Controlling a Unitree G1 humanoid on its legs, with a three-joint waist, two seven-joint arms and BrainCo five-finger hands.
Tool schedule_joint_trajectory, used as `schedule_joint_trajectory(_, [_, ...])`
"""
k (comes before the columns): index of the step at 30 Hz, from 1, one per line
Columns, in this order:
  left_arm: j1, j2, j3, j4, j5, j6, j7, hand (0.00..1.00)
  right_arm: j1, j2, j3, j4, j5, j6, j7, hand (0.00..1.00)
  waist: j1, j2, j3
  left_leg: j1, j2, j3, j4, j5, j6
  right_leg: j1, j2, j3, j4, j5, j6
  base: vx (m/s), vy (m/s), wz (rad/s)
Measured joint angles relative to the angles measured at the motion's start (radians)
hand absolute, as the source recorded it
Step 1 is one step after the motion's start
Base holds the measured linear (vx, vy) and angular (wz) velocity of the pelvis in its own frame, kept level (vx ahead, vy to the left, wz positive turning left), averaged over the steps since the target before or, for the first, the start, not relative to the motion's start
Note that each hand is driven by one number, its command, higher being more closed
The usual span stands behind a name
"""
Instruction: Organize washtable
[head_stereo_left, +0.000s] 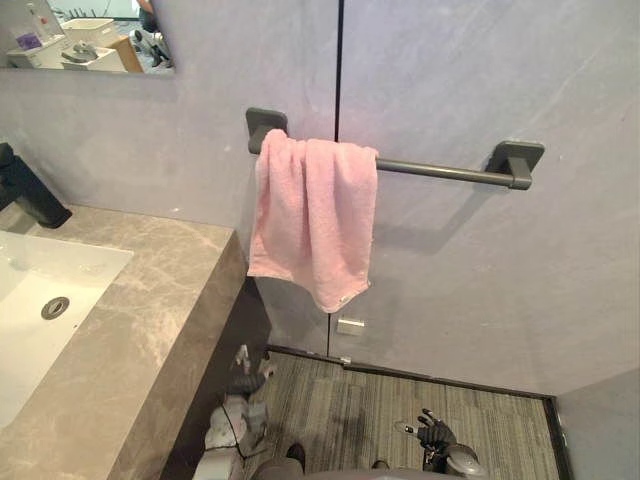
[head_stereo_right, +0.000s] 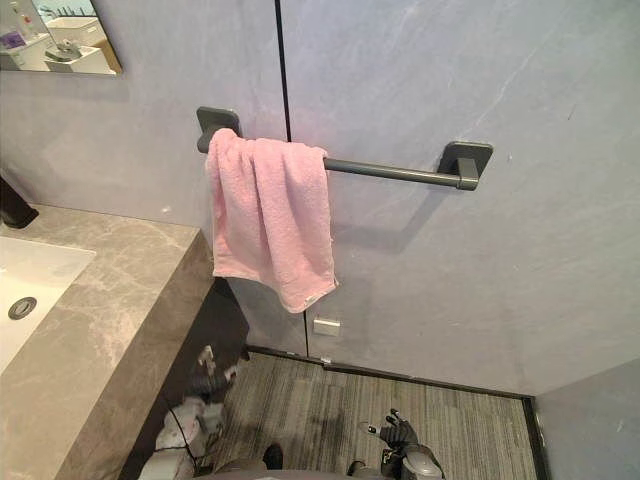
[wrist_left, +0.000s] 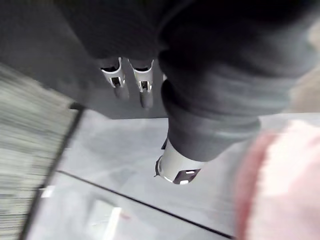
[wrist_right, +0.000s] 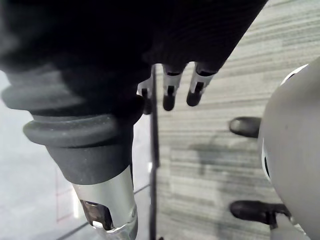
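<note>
left hand (head_stereo_left: 245, 385) low, fingers loose, empty | right hand (head_stereo_left: 435, 433) loose, empty | towel (head_stereo_left: 312, 215) draped on rail (head_stereo_left: 440, 172), high above both

You are working in a bathroom. Evidence: a marbled stone washtable (head_stereo_left: 150, 300) with a white inset basin (head_stereo_left: 30, 290) and black tap (head_stereo_left: 25, 190), a wall mirror (head_stereo_left: 85, 40) above it, and a pink towel (head_stereo_left: 312, 220) draped over a dark rail (head_stereo_left: 440, 173) fixed to grey wall panels (head_stereo_left: 500, 80).
</note>
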Motion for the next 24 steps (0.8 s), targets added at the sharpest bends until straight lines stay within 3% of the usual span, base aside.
schedule_joint_trajectory(3, [0.029,-0.008,0.042,-0.184,0.01,-0.021,0.006,0.0,0.012,-0.003,0.0,-0.001,-0.008,-0.002,-0.008,0.0,0.008,0.009,-0.027,-0.009,-0.001,-0.007,-0.007,0.006,0.003,-0.008,0.008,0.0,-0.008,0.004,0.006,0.03,-0.019,0.03])
schedule_joint_trajectory(10, [-0.015,0.008,0.076,-0.316,0.064,-0.024,0.043,0.0,0.018,-0.005,0.009,-0.025,-0.035,0.0,-0.005,0.0,0.023,0.015,-0.038,-0.001,-0.003,-0.016,-0.01,0.007,0.005,0.012,0.014,-0.004,-0.029,0.017,-0.006,0.05,-0.009,0.03])
schedule_joint_trajectory(17, [-0.108,0.094,0.115,-0.327,0.164,-0.024,0.093,0.0,0.019,-0.015,0.031,-0.044,-0.039,-0.001,0.015,0.0,0.02,0.009,-0.041,0.025,-0.002,0.005,-0.025,0.006,0.006,0.021,0.014,0.023,-0.035,0.024,-0.006,-0.02,0.0,-0.1])
schedule_joint_trajectory(24, [-0.188,0.151,0.115,-0.266,0.166,-0.024,0.092,0.0,0.032,-0.026,0.049,-0.067,-0.046,0.006,0.035,0.0,-0.005,0.003,-0.045,0.025,0.0,0.03,-0.038,0.007,0.006,0.006,0.017,0.051,-0.049,0.037,-0.006,-0.04,0.0,-0.11])
